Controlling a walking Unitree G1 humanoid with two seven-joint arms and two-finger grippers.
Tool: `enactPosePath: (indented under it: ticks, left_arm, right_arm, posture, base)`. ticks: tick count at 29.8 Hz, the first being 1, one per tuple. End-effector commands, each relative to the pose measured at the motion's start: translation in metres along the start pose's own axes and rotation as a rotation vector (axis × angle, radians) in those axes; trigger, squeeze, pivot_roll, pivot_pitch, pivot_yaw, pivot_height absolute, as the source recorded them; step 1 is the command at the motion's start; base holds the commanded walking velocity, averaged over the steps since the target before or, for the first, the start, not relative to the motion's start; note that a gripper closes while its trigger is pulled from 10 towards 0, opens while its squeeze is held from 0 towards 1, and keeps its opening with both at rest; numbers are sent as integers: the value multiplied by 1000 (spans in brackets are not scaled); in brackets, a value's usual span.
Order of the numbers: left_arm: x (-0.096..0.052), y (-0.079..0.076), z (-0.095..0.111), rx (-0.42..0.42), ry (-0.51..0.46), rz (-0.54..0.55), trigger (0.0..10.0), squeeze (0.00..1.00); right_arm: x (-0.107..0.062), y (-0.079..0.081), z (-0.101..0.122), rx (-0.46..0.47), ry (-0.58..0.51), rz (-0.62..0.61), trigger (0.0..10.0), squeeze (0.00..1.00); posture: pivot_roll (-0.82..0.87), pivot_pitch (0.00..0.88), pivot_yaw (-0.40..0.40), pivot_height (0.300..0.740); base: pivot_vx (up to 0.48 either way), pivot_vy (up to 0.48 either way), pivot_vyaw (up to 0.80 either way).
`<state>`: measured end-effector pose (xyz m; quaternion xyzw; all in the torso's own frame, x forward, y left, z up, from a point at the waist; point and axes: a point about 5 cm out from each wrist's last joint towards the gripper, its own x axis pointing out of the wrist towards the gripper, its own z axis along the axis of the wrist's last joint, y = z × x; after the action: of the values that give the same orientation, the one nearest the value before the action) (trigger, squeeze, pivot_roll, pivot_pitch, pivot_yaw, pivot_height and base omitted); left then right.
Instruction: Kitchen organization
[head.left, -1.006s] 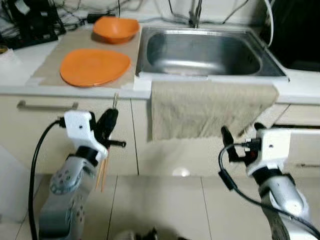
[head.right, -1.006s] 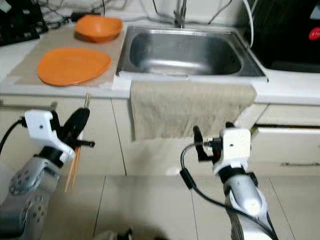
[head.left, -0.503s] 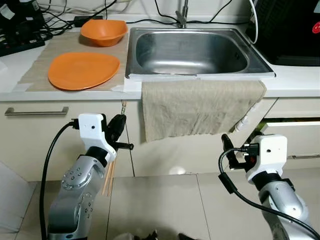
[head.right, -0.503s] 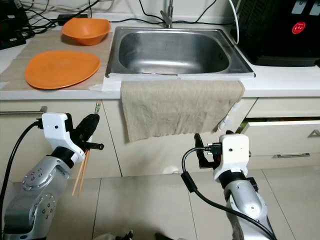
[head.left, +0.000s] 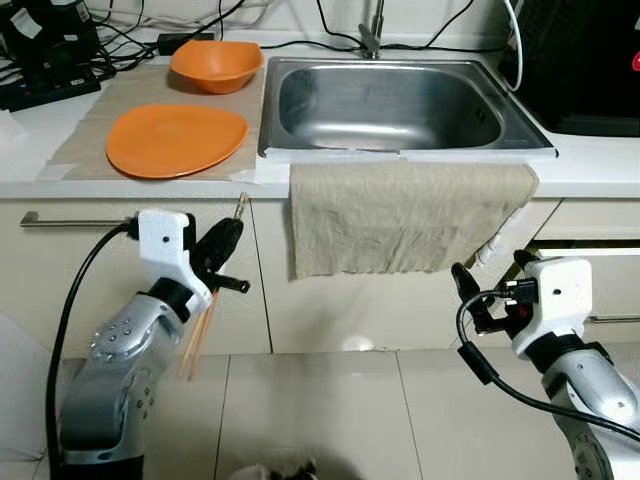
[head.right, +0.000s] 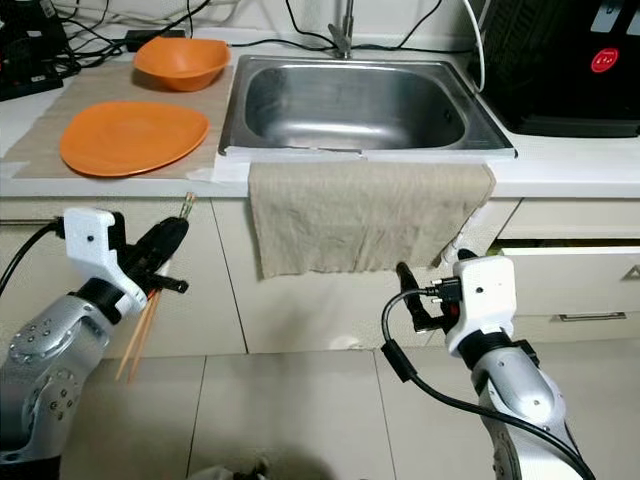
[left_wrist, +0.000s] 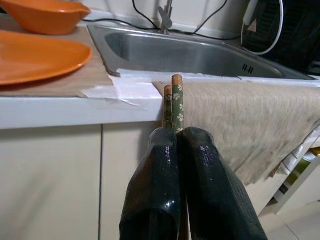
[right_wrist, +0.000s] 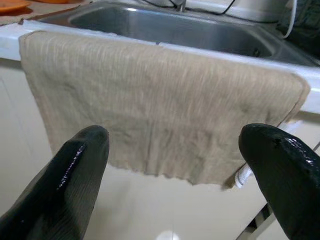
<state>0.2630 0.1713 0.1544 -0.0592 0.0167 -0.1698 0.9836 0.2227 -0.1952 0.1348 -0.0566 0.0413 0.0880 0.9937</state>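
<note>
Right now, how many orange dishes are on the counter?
2. An orange plate lies on the beige mat left of the sink; an orange bowl sits behind it, nearer the wall.

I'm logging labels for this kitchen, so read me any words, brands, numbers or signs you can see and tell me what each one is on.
No text can be read in these pictures.
Red round badge on the black appliance: too small and blurred to read.
White marks higher on the same appliance: too blurred to read.
Chopsticks in the left claw: a flower pattern, no lettering.
</note>
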Motion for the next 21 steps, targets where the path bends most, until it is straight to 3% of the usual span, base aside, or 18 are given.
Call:
enactPosePath:
  ticks: [1, 13, 16, 18, 21]
  left_arm:
    - [0, -1, -2, 7, 6, 2, 10000, 0]
    - [0, 7, -2, 26, 14, 5, 10000, 0]
    - [-4, 13, -4, 34, 25, 14, 10000, 0]
    - [-11, 29, -4, 42, 51, 46, 10000, 0]
    - [-12, 26, -5, 19, 54, 40, 10000, 0]
  right_arm:
    - [3, 1, 1, 5, -7, 0, 10000, 0]
    - [6, 2, -1, 7, 10, 43, 10000, 0]
    - [4, -4, -5, 5, 28, 45, 10000, 0]
    - [2, -18, -4, -2, 50, 58, 10000, 0]
    - [7, -22, -1, -31, 46, 73, 10000, 0]
  posture:
    - [-22, 0, 2, 732]
    - [-17, 0, -3, 732]
    - [-17, 0, -3, 732]
    - [-13, 0, -2, 732]
    - [-13, 0, -3, 732]
  base:
    - [0, 0, 0]
    - [0, 0, 0]
    - [0, 0, 0]
    - [0, 0, 0]
    - [0, 0, 0]
